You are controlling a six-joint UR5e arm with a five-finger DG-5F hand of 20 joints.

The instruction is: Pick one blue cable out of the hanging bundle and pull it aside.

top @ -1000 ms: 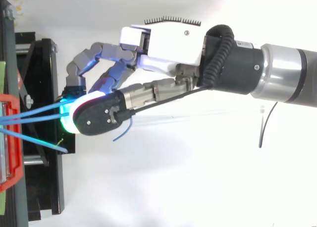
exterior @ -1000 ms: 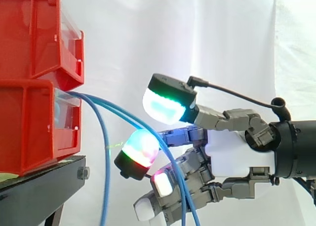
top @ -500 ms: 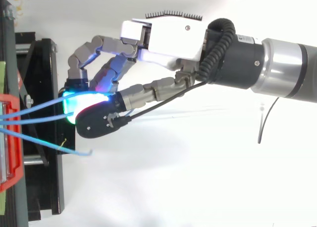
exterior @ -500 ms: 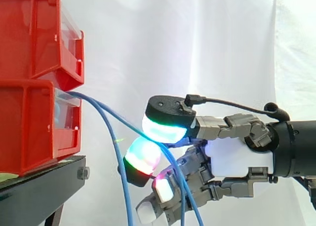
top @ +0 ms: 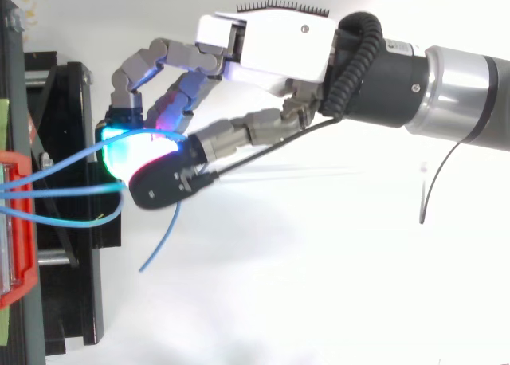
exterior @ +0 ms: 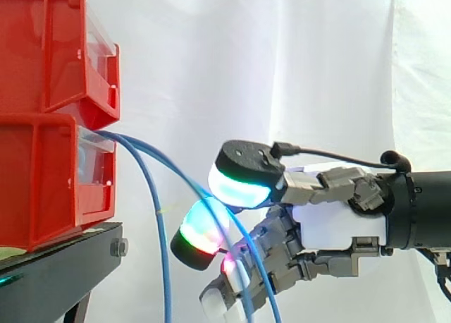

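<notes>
Hand (exterior: 338,224) curled, pads pinched blue cable (top: 60,167) near red bin (exterior: 42,189). Grasp judged made; next move needed sideways pull, away from loose cable (exterior: 166,266), without slipping.

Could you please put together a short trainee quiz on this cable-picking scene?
1. True or false: the blue cables come out of the upper red bin.
2. The hand is: A) open, clear of every cable; B) curled round blue cables; C) gripping a bin.
3. Fill in: in the side view, ___ blue cable hangs down clear of the hand.
Key: 1 false, they leave the lower red bin; 2 B; 3 one, the free cable.
</notes>
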